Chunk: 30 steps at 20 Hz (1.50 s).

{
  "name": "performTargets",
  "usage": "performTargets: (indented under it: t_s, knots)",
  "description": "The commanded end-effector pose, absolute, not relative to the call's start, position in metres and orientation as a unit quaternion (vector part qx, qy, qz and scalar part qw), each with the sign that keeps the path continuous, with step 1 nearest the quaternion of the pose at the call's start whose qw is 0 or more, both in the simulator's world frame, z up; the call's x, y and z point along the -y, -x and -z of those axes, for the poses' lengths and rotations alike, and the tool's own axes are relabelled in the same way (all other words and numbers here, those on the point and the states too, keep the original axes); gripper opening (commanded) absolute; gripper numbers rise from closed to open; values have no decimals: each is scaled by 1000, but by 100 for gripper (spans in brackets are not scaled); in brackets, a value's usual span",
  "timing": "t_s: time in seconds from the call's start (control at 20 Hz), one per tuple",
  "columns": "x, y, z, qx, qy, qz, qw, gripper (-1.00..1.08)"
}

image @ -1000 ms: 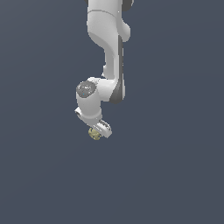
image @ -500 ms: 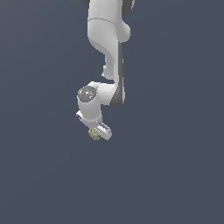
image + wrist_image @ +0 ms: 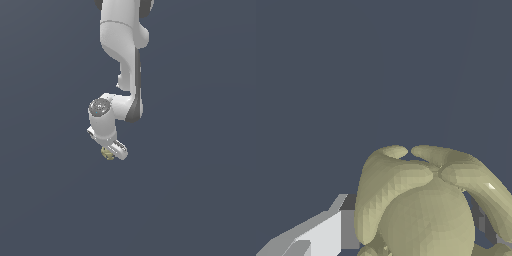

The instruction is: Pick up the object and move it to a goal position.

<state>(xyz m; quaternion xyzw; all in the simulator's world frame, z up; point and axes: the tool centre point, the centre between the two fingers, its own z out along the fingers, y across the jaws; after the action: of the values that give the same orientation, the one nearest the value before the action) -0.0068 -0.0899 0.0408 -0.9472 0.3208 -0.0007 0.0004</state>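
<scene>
The object is a small, bumpy olive-tan ball (image 3: 107, 153) at the tip of the white arm, in the middle of the exterior view. My gripper (image 3: 110, 152) is shut on it and it still rests on the flat grey ground. In the wrist view the ball (image 3: 426, 205) fills the lower part of the picture, lobed and close to the camera. One white finger (image 3: 321, 232) shows beside it and a darker finger edge (image 3: 487, 225) on its other side. No goal marker shows in either view.
A plain dark grey ground (image 3: 200, 190) fills both views. The white arm (image 3: 122, 55) comes down from the top of the exterior view. Nothing else is in sight.
The gripper has moved a little lower. The grip on the ball is new.
</scene>
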Motion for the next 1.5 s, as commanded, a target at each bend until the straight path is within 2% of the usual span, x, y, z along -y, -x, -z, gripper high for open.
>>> performTargets:
  t_s: [0.0,0.55,1.45]
  knots:
    - [90,8,-42,-321,947,1,0,-100]
    - [82,36,-63,-321,947,1,1,-100]
    - [56,130,-139,-321,947,0,1,-100]
